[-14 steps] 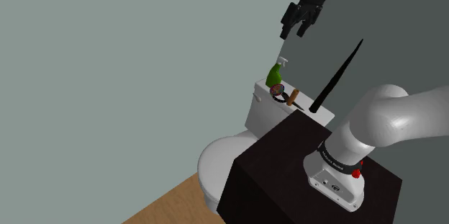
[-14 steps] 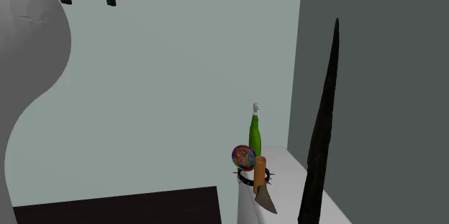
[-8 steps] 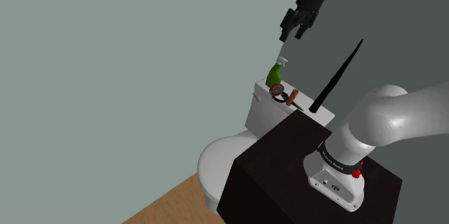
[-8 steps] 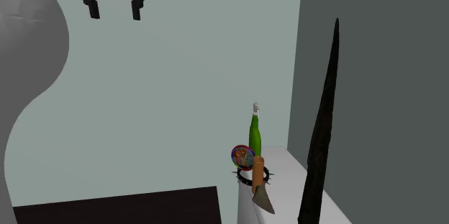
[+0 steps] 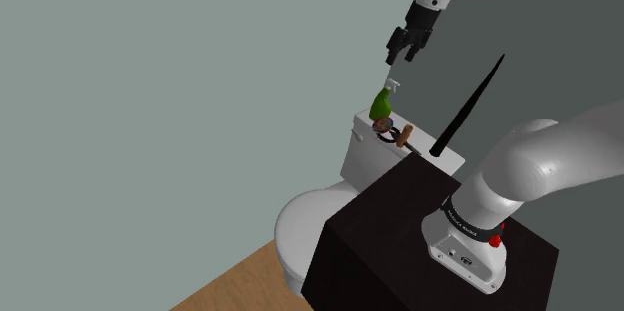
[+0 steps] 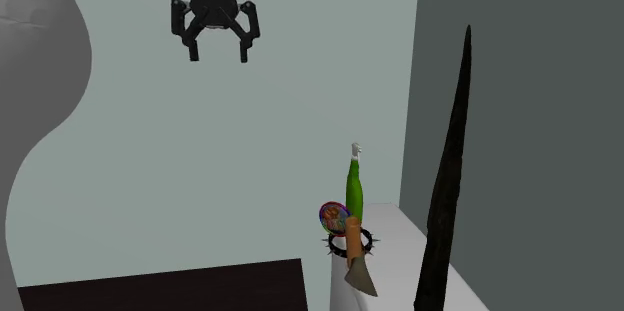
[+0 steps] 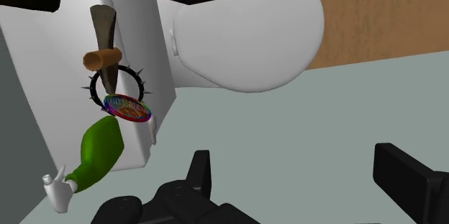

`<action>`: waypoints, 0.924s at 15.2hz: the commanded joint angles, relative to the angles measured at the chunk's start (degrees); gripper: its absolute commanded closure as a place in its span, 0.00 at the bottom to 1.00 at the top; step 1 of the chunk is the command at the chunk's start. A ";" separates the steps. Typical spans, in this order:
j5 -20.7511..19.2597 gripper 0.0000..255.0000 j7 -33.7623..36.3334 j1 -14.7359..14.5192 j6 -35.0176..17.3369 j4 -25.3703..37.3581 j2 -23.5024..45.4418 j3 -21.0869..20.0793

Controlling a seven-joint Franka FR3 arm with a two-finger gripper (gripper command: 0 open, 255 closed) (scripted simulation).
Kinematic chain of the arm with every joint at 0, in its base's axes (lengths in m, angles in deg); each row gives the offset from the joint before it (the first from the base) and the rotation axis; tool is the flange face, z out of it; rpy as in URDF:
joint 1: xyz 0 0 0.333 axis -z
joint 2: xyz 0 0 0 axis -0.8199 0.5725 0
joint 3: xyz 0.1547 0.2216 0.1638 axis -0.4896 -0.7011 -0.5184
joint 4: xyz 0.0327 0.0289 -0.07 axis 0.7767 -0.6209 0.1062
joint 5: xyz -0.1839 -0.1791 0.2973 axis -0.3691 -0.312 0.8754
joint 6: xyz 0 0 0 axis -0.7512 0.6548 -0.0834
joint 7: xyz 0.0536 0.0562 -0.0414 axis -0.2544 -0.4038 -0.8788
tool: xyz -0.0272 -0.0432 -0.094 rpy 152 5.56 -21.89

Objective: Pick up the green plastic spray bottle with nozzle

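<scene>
Your gripper (image 5: 398, 57) hangs in the upper right of the shoulder view with its claw spread and nothing between the fingers. In the second exterior view the gripper (image 6: 218, 54) sits at upper centre, well apart from everything on the toilet. In the wrist view the two black fingers (image 7: 201, 173) rise from the bottom edge, set wide.

The green spray bottle (image 5: 381, 105) stands on the white toilet tank lid (image 5: 425, 151), right of centre in the shoulder view, directly below the gripper in the picture. In the second exterior view the bottle (image 6: 354, 191) is upright at lower centre, its white nozzle (image 6: 355, 149) on top. In the wrist view the bottle (image 7: 99, 150) shows at lower left. You can see no label on its body.

Just beside it leans a multicoloured disc (image 7: 127, 107); its print is too small to read. Next comes a black spiked ring (image 7: 140, 78), with a brown-handled tool (image 7: 106, 57) lying across it.

A long black spike (image 5: 468, 107) slants up at the right. The dark stand (image 5: 380, 239) fills the lower right, and the band round the arm base (image 5: 470, 221) carries white lettering you cannot make out.
</scene>
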 commanded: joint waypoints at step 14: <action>6.19 0.00 -19.43 1.97 -15.37 12.42 28.76 13.99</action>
